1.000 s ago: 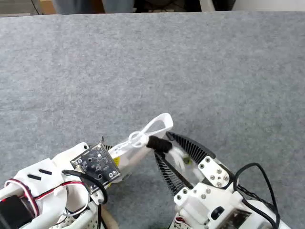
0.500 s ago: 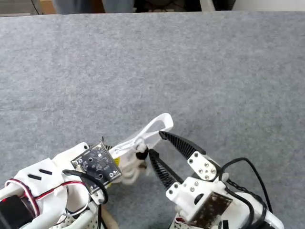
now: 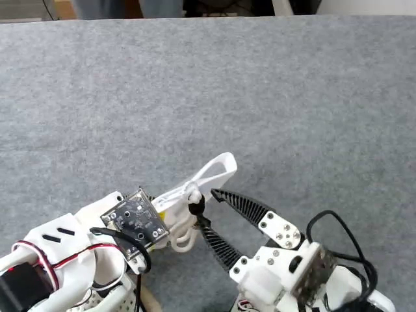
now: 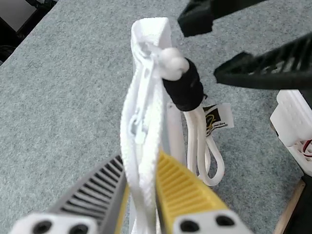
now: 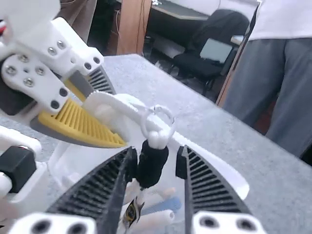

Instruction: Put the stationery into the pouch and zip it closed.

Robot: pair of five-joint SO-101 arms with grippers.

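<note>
A white zip pouch [image 3: 209,175] hangs edge-up over the grey mat, near the front. My left gripper [image 4: 142,168] is shut on its rim, with the yellow and grey fingers pinching the fabric. The black toggle [image 3: 195,207] of the zip pull hangs beside the rim, with white cord loops [image 4: 204,153] and a small tag [image 4: 217,120] dangling under it. My right gripper [image 5: 155,157] is open and its black ribbed fingers stand on either side of the toggle [image 5: 152,165]. Pale stick ends [image 5: 157,208] show down inside the pouch [image 5: 111,104].
The grey mat [image 3: 292,97] runs wide and bare to the far edge and to both sides. Both arm bases crowd the near edge. Beyond the table's far edge stand a chair [image 5: 204,58] and a wooden post [image 5: 130,27].
The right gripper has swung left toward the left arm, and the black toggle now hangs down beside the pouch. Its fingers now stand wider apart, and the cord loops hang out below.
</note>
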